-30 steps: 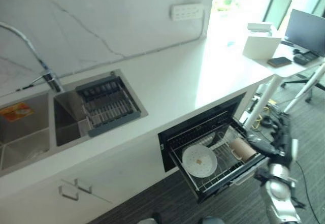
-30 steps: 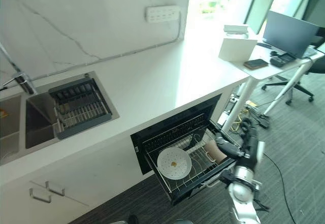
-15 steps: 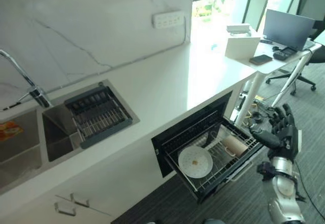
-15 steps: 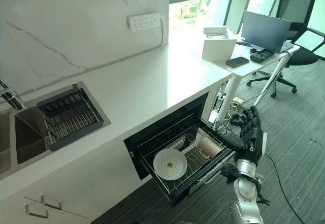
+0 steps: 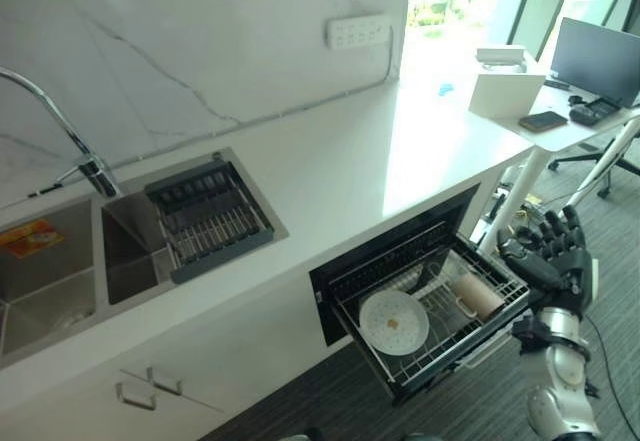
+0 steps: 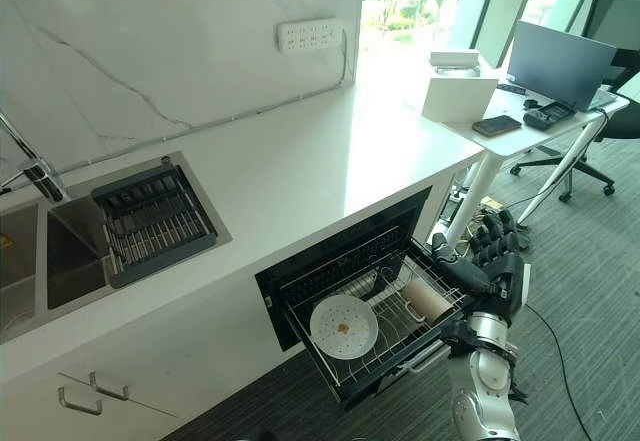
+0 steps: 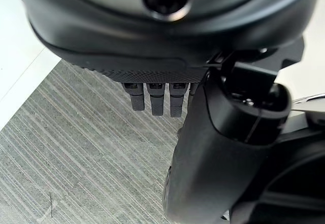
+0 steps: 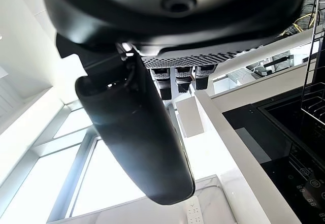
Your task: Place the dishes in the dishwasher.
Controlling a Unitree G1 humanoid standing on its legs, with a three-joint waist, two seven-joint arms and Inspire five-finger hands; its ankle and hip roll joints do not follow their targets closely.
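The dishwasher's drawer (image 5: pixel 335 286) stands pulled out below the white counter, with its wire rack (image 5: pixel 500 283) showing. A white plate (image 5: pixel 393 322) lies flat in the rack's left part. A tan cup (image 5: pixel 478 296) lies on its side in the right part. My right hand (image 5: pixel 552 261) is held up just off the rack's right corner, open with fingers spread and holding nothing. It is apart from the cup. In the left wrist view my left hand (image 7: pixel 223 148) hangs over grey carpet with straight fingers (image 7: pixel 155 98) and nothing in it.
A double sink (image 5: pixel 60 271) with a dark drainer basket (image 5: pixel 210 216) and a tap (image 5: pixel 60 131) lies at the counter's left. A white box (image 5: pixel 510 91) stands on the counter's far end. A desk with a laptop (image 6: pixel 565 61) and an office chair (image 6: pixel 615 31) stand at right.
My right hand has come up from beside the cup in the rack and now stands open off the rack's right corner. The whole view has shifted with the head.
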